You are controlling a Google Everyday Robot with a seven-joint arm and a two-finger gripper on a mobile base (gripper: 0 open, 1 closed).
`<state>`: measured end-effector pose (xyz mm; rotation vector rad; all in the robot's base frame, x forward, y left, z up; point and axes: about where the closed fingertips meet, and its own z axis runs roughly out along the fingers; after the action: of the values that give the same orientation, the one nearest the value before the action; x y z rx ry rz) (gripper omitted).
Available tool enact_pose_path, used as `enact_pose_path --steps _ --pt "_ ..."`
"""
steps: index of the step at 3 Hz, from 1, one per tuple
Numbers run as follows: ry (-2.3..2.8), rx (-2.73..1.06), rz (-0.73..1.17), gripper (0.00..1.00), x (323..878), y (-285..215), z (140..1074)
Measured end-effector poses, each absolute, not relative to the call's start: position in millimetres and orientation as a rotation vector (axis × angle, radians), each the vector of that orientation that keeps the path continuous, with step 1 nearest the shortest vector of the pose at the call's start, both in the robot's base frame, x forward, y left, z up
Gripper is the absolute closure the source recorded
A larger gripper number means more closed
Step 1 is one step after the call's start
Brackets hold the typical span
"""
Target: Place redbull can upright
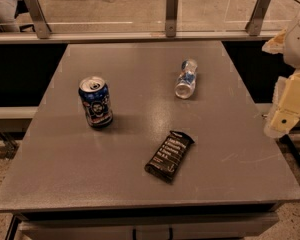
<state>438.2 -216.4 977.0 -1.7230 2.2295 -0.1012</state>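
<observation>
The redbull can point(186, 79) is slim and silver with blue and a little red marking. It lies on its side at the back right of the grey table point(65, 164), its length running toward and away from the camera. My gripper point(286, 109) shows as pale cream parts at the right edge of the view, beyond the table's right side, to the right of and a little nearer than the redbull can. It is well apart from the can and nothing shows in it.
A wider dark blue can with a face picture point(95, 102) stands upright at the left middle. A black snack bar wrapper point(169, 156) lies flat in the front centre. A glass railing with metal posts point(171, 13) runs behind the table.
</observation>
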Motion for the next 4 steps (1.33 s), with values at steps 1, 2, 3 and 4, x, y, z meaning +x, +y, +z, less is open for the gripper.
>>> enact_pose_path --steps 1,2,3,4 --pt "2.229 -1.723 -0.101 0.00 438.2 -216.4 977.1" --pt "2.267 -1.658 -0.043 0.00 468.6 -208.7 972.6" --pt "2.299 -1.490 0.095 0.00 526.4 -189.6 968.4" --pt "2.379 -1.320 0.143 0.00 578.4 -167.0 968.1"
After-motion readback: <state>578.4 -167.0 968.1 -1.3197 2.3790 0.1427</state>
